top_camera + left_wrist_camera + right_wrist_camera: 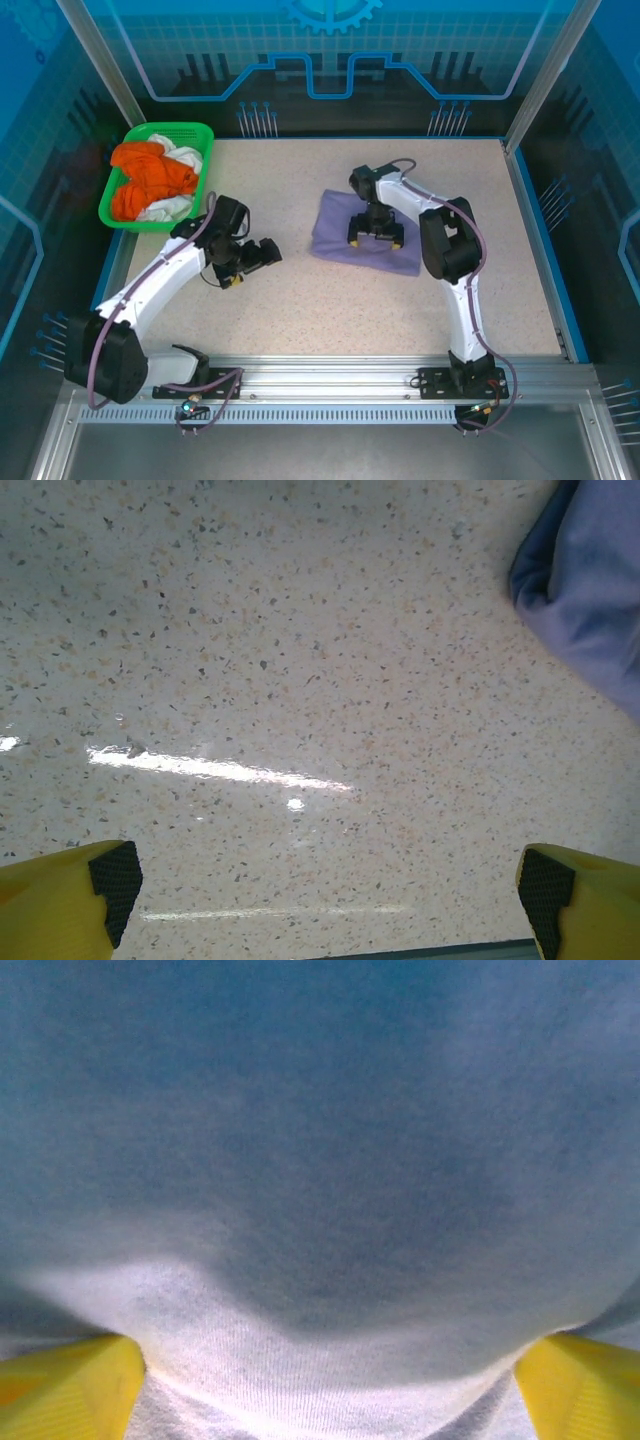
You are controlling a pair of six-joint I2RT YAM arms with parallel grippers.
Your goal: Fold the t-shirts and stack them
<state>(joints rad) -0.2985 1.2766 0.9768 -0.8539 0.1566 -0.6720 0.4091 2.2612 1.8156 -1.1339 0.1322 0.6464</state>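
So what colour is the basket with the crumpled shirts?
The basket is bright green; top external view.

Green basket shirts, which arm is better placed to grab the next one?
Left, probably. The left gripper, open, hangs over bare table near the basket; the right gripper, also open, is over the folded purple shirt, farther off.

So the folded t-shirt point(335, 235) sits on the table point(300, 310) a bit right of centre, with the right gripper point(376, 240) right over it. The left gripper point(250, 262) is just off its left edge, over bare tabletop. The basket point(150, 227) is in the far left corner, other t-shirts point(150, 180) bundled inside.
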